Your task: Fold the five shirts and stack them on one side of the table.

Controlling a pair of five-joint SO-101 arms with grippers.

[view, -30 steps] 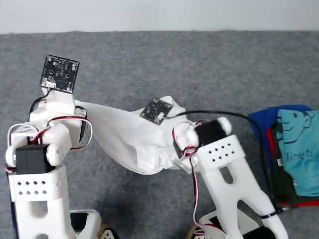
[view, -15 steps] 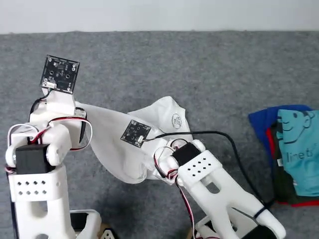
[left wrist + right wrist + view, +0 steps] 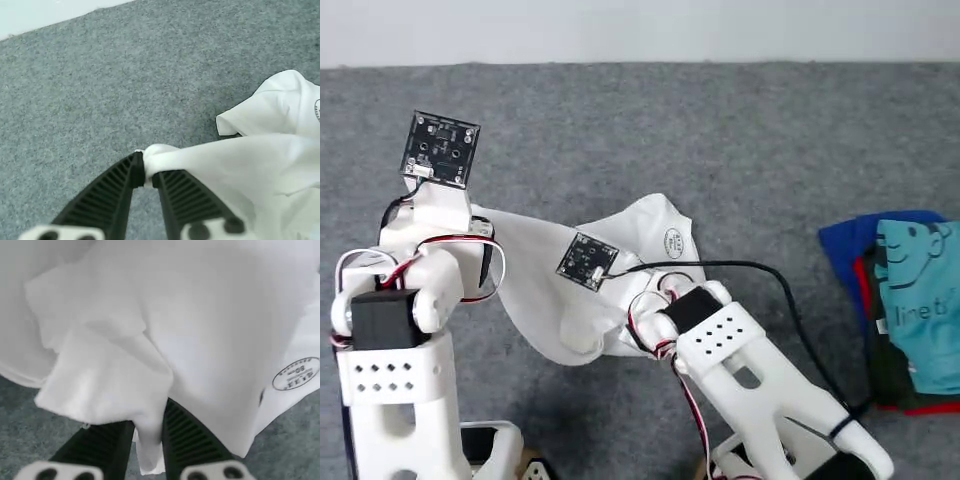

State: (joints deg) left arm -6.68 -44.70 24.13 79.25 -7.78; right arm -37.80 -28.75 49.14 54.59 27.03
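Note:
A white shirt (image 3: 545,275) lies bunched in the middle of the grey table, stretched between both arms. My left gripper (image 3: 145,172) is shut on an edge of the white shirt (image 3: 240,160) at the table's left. My right gripper (image 3: 147,440) is shut on a fold of the white shirt (image 3: 165,325) near its front edge; in the high view that arm (image 3: 720,345) sits over the shirt's lower right part. A small round print (image 3: 674,240) shows on the shirt's right side.
A stack of folded shirts (image 3: 910,310), with a teal one on top of blue, red and dark ones, lies at the table's right edge. Bare grey table (image 3: 720,130) stretches behind the white shirt.
The right arm swung left and downward, dragging its fold of the white shirt along, so the shirt bunched up more. The left arm stayed still.

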